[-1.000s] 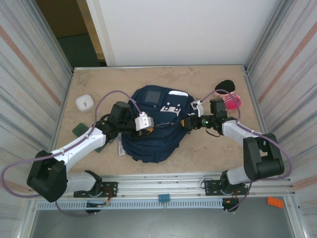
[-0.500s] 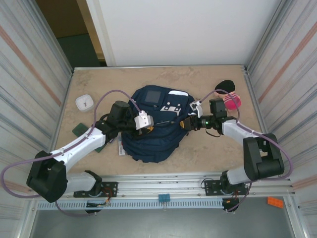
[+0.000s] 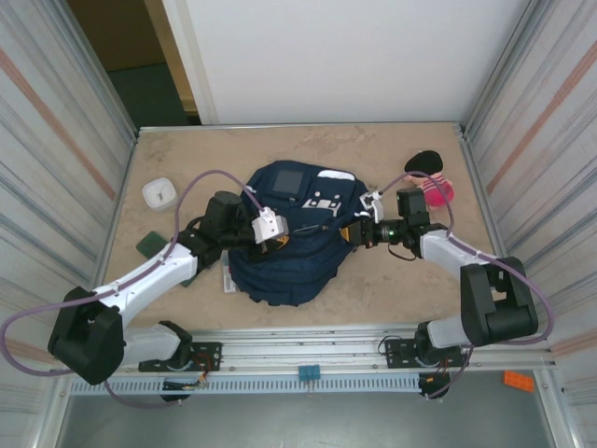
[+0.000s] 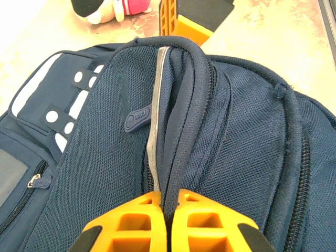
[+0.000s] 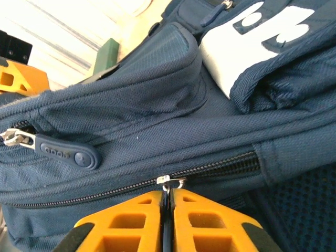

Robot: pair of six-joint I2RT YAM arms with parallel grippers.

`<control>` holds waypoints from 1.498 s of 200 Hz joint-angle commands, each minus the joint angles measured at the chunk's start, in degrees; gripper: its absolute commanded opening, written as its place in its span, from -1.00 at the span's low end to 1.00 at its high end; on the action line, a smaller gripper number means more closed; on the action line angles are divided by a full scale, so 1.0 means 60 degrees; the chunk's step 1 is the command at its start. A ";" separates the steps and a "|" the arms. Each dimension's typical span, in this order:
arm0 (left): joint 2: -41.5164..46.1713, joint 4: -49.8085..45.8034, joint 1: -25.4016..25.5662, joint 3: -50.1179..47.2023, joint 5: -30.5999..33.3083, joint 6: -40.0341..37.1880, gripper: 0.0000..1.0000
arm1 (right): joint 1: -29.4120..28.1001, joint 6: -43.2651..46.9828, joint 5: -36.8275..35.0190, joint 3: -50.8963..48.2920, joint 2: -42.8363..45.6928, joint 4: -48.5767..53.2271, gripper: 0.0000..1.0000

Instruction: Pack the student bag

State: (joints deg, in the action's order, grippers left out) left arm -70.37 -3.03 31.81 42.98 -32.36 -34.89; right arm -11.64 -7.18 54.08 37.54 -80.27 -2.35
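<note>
Caller: Student bag point(image 3: 289, 252) lying in the middle of the desk point(image 3: 392, 149), left claw point(image 4: 168, 197) clenched on a fold of its top seam, right claw point(image 5: 166, 197) slightly open at the zip pull point(image 5: 170, 181)

Analyst: Early days, I'd say. The zip looks closed, and the pink toy point(image 3: 437, 191) by the right edge, plus the white box point(image 3: 159, 192) and green pad point(image 3: 149, 245) by the left edge, all lie outside. Opening, loading and zipping up are all to come
</note>
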 commanded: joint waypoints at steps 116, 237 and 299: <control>0.0597 0.1807 -0.0102 -0.0110 -0.0575 0.0589 -1.00 | -0.0301 -0.0398 -0.0572 -0.0224 0.0007 -0.0607 -0.38; 0.0444 0.2239 -0.0076 -0.0126 0.0294 0.1227 -1.00 | -0.1024 -0.0360 -0.0214 -0.0114 0.1305 0.0469 -1.00; 0.0118 0.2196 0.0283 0.0104 0.1709 0.1289 -1.00 | -0.1971 -0.1238 -0.0412 -0.0268 0.2569 0.1108 -1.00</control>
State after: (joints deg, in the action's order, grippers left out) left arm -69.78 3.36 32.47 41.52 -27.53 -28.38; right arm -21.87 -11.60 49.69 36.18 -68.12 1.65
